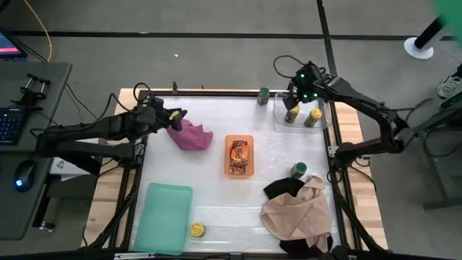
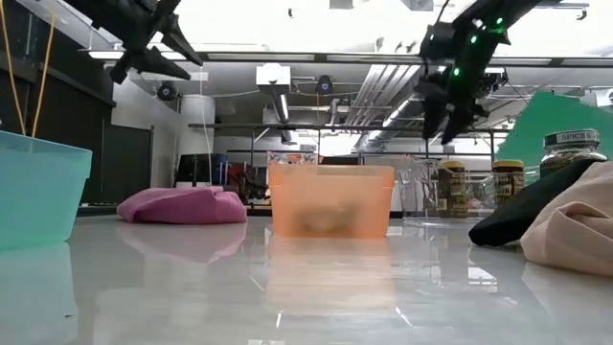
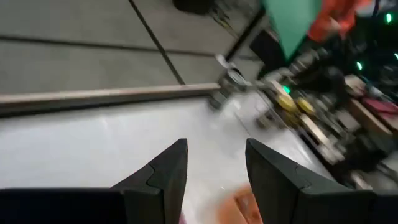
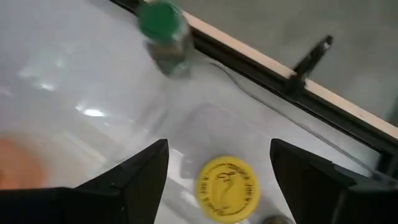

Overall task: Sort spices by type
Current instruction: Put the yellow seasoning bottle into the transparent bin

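My right gripper [image 1: 294, 98] is open and empty. It hangs over the clear container [image 1: 323, 123] at the far right, where two yellow-lidded jars [image 1: 291, 114] [image 1: 312, 117] stand. In the right wrist view its fingers [image 4: 219, 149] stand on either side of one yellow lid [image 4: 227, 188], above it. A green-lidded jar [image 1: 263, 95] stands by the far edge and also shows in the right wrist view [image 4: 163, 31]. Another green-lidded jar [image 1: 298, 170] stands by the black cloth. A yellow-lidded jar [image 1: 197, 230] stands near the front edge. Orange packets [image 1: 239, 152] lie in the orange bin [image 1: 239, 173]. My left gripper [image 1: 175, 115] is open and empty, raised above the magenta cloth [image 1: 191, 135].
A teal bin [image 1: 164, 217] sits at the near left. A black cloth [image 1: 283, 188] and a tan cloth [image 1: 296, 213] lie at the near right. In the low view both grippers [image 2: 153, 53] [image 2: 448, 105] hang well above the table.
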Available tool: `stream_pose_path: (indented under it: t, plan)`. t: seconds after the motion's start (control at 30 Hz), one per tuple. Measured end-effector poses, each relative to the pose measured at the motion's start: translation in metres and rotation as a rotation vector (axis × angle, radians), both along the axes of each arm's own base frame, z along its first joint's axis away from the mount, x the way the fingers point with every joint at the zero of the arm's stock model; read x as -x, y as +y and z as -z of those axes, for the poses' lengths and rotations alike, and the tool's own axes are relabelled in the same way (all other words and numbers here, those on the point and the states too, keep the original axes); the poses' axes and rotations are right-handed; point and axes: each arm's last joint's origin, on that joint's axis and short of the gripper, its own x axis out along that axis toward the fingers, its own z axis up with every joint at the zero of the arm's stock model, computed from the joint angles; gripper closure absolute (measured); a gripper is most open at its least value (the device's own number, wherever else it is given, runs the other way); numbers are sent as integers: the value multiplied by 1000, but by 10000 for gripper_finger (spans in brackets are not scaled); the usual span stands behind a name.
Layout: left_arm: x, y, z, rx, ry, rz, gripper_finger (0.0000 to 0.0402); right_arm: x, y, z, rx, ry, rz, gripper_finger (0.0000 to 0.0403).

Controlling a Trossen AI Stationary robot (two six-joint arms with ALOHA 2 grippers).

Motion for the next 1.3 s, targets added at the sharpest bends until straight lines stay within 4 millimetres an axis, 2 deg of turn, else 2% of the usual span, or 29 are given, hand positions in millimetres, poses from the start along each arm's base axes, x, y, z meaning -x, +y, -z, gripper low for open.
stream_pose_path:
  t: [0.17, 0.3, 0.4, 0.53, 0.67, 0.87, 1.1, 1.3]
  plan:
    - [-1, 1, 0, 103, -58, 60, 255, 7, 15, -18, 5, -105, 36, 129]
    - [-2, 13, -2, 15, -40, -34, 255, 9, 16, -26, 40, -173, 122, 128]
    - [-5, 26, -4, -69, -12, -81, 255, 10, 15, -26, 67, -148, 167, 128]
    - [-8, 34, 1, -62, 48, 1, 255, 11, 17, -23, 43, -102, 165, 128]
    - [-8, 28, 8, 82, 28, 104, 255, 9, 27, -22, 17, -73, 109, 128]
    - [-7, 10, 7, 241, -53, 172, 255, 10, 48, -35, 59, -115, -12, 128]
    - [-10, -6, 6, 296, -77, 237, 255, 19, 72, -53, 102, -202, -92, 128]
    - [-9, -8, 6, 282, -72, 217, 255, 22, 76, -57, 140, -197, -121, 128]
